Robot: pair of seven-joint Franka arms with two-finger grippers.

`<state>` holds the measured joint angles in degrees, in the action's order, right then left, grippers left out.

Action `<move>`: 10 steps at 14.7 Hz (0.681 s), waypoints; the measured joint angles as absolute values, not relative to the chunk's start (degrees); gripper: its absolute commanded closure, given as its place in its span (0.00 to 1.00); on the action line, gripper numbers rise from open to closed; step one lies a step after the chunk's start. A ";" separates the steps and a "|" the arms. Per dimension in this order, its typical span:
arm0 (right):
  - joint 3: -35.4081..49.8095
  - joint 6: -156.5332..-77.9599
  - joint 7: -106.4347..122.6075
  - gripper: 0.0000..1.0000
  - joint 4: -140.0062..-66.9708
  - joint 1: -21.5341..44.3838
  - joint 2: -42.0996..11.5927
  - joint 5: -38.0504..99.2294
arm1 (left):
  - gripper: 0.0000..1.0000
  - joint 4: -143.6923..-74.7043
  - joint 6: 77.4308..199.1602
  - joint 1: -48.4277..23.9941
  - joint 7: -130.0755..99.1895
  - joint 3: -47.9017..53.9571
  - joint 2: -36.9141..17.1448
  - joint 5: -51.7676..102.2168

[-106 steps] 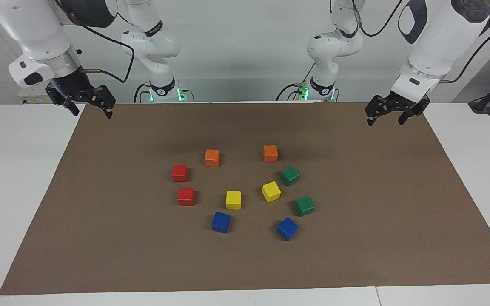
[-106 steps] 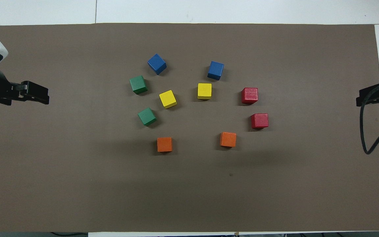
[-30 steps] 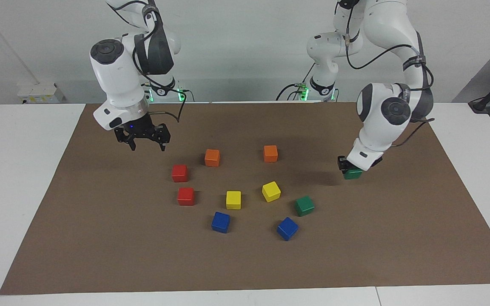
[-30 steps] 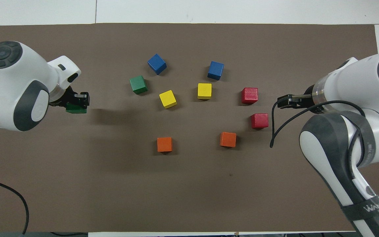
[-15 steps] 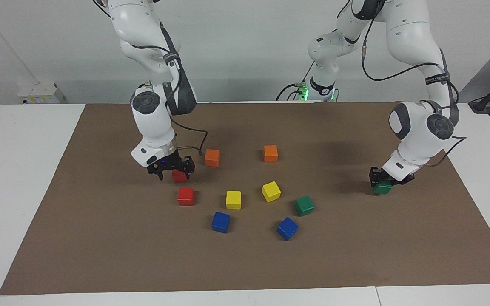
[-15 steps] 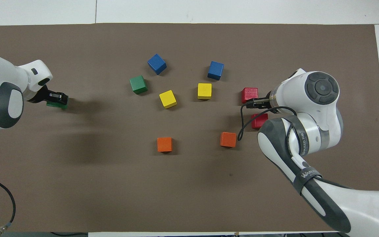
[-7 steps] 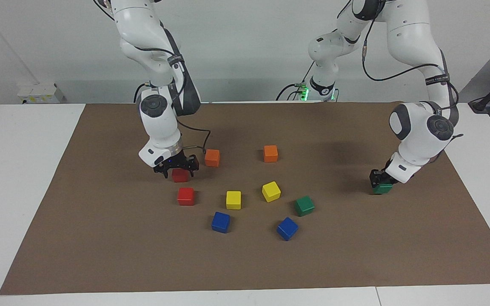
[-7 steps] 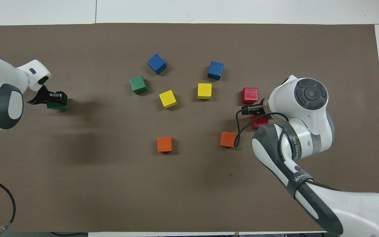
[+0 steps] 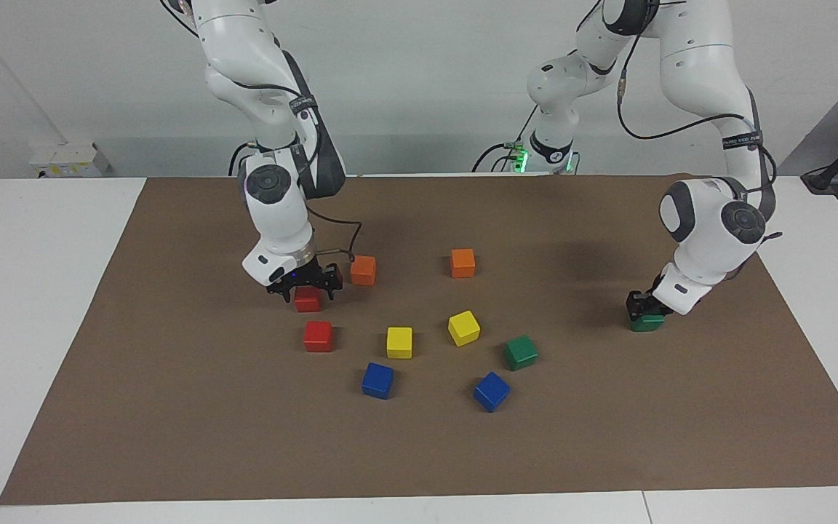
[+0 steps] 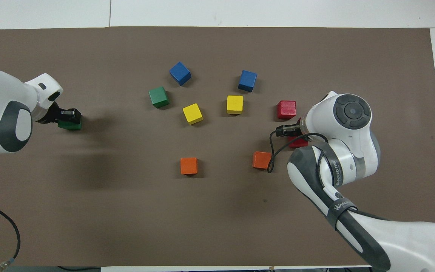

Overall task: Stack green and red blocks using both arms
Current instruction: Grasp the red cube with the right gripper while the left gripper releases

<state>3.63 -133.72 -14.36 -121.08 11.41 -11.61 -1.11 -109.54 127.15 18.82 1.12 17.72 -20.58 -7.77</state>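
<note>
Near the mat's edge at the left arm's end:
left gripper (image 9: 640, 309): down on a green block (image 9: 647, 322), grip unclear.
right gripper (image 9: 307, 285): fingers spread around a red block (image 9: 308, 300) mid-mat.
second red block (image 9: 318, 336), second green block (image 9: 520, 352): loose, mid-mat (image 9: 419, 451).

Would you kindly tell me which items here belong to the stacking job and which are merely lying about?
Job: two green blocks; two red blocks; left gripper; right gripper.
Lying about: orange cubes; yellow cubes; blue cubes.
</note>
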 measured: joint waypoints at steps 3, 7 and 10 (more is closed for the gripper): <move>3.39 -133.72 -14.36 0.00 -121.64 11.38 -11.61 -1.11 | 0.00 -109.72 127.73 18.82 1.10 17.72 -20.57 -7.77; 3.30 -134.09 -14.36 0.00 -122.11 11.36 -11.61 -1.11 | 0.00 -105.92 126.28 18.30 0.72 18.18 -20.45 -7.76; 3.30 -135.99 -14.36 0.00 -122.96 11.36 -11.61 -1.11 | 0.00 -99.25 121.10 15.15 -5.53 18.58 -20.57 -7.76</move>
